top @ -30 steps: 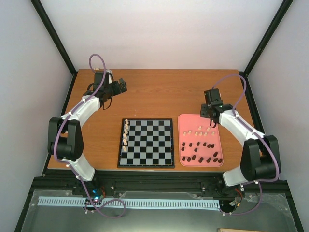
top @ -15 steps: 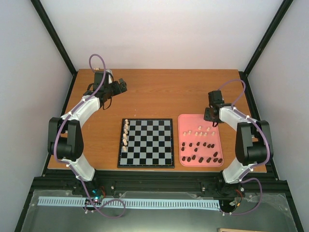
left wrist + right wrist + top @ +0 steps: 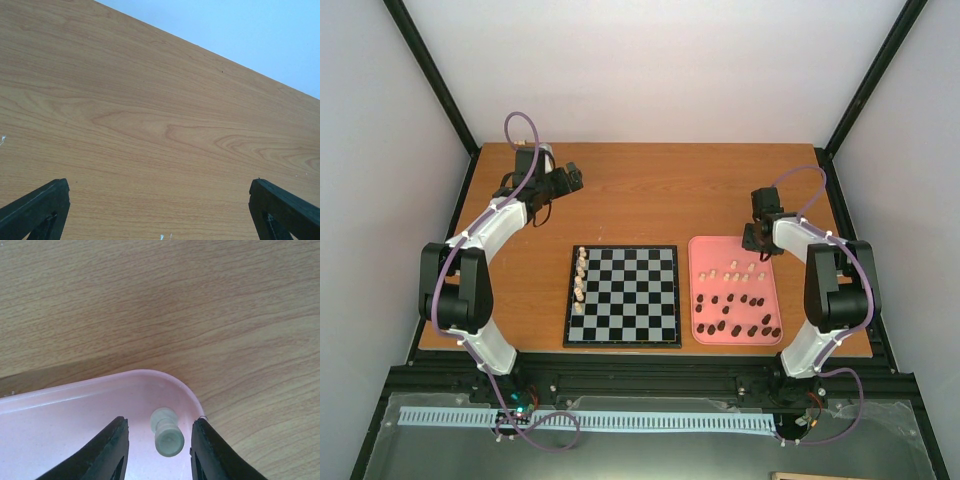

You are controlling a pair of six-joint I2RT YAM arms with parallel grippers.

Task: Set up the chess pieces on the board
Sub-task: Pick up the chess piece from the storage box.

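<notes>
Just 1 cream pc point(image 3: 167, 437) sits btw right hand's point(image 3: 159, 440) parted jaws.

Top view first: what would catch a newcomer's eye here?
A pink tray right of the board holds scattered dark and cream chess pieces; only a column of cream pieces lines the board's left edge. The right claw straddles one cream piece in the tray's far corner, not yet gripped.

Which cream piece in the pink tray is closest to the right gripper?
The cream piece lying in the pink tray's corner, between the right gripper's fingers; the other cream pieces sit toward the tray's middle.
</notes>
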